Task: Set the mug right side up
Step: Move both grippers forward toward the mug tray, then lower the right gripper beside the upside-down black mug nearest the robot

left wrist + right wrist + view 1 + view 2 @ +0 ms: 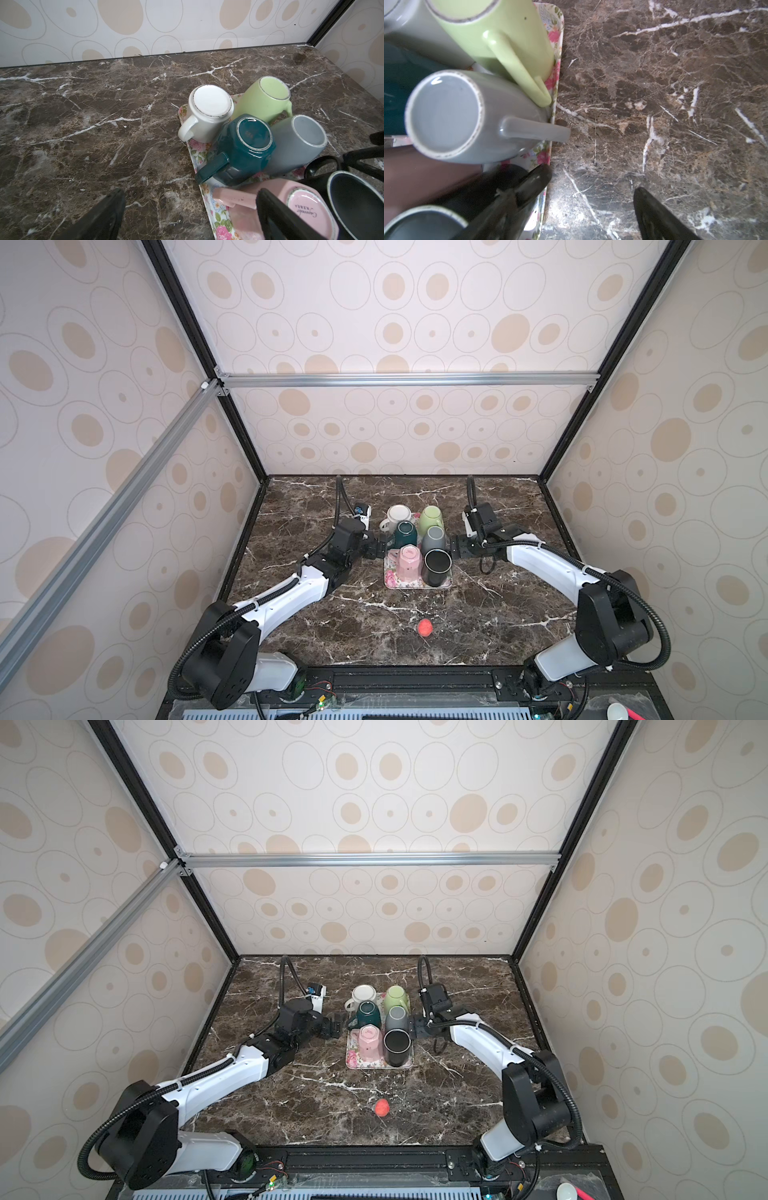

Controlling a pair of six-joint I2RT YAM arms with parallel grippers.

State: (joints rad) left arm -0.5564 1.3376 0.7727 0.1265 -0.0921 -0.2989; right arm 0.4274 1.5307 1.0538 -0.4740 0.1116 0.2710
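Several mugs stand on a floral tray (392, 583): white (398, 516), green (431, 518), teal (405, 533), grey (434, 538) and pink (408, 560), all base up. A black mug (436, 568) shows a dark round face with a pale rim; I cannot tell whether that is its mouth or its base. My left gripper (380, 549) (190, 193) is open at the tray's left edge, with the pink mug's handle (234, 199) beyond its fingers. My right gripper (455, 546) (591, 182) is open at the tray's right edge, next to the black mug's handle (537, 178).
A small red ball (425, 627) lies on the marble table (498, 614) in front of the tray. The patterned enclosure walls (395, 435) close in the back and both sides. The grey mug's handle (535, 128) sticks out over the tray's right rim.
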